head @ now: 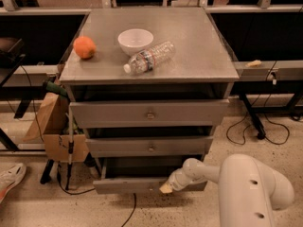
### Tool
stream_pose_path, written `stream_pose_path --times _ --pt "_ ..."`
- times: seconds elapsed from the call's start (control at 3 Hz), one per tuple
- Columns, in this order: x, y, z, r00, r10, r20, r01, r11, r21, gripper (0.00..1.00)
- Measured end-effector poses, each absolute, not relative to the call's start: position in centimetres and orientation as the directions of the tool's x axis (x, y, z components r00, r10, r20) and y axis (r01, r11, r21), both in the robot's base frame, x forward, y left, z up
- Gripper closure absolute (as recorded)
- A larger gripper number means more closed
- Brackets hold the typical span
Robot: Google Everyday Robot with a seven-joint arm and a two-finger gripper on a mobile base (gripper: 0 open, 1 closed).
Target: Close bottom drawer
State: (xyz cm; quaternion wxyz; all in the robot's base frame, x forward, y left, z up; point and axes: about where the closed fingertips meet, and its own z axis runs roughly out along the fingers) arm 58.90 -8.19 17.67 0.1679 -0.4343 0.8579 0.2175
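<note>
The bottom drawer (123, 185) is the lowest of three grey drawers in a metal cabinet. It stands pulled out a little, its slim front panel forward of the middle drawer (150, 146) above. My gripper (166, 187) reaches in from the right on a white arm (246, 183). Its tan tip rests against the middle of the bottom drawer's front panel, just right of the knob. The top drawer (149, 113) has the taller front.
On the cabinet top stand an orange (84, 47), a white bowl (135, 41) and a lying plastic bottle (149, 57). A cardboard box (54, 126) and a cane lean at the cabinet's left. Cables (258, 126) lie on the floor at right. A shoe (10, 178) lies far left.
</note>
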Motion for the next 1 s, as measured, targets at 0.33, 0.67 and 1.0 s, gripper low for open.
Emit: stream_pose_path --times 0.33,0.67,1.0 --pt "58.7 -8.2 17.7 -0.566 -0.672 -0.477 -0.818 0.528 0.227 1.0" --pt "59.1 -7.9 18.0 -0.557 -0.674 -0.484 -0.822 0.529 0.211 1.0" --pt "59.8 -7.7 18.3 -0.549 -0.67 -0.499 -0.823 0.536 0.186 0.86"
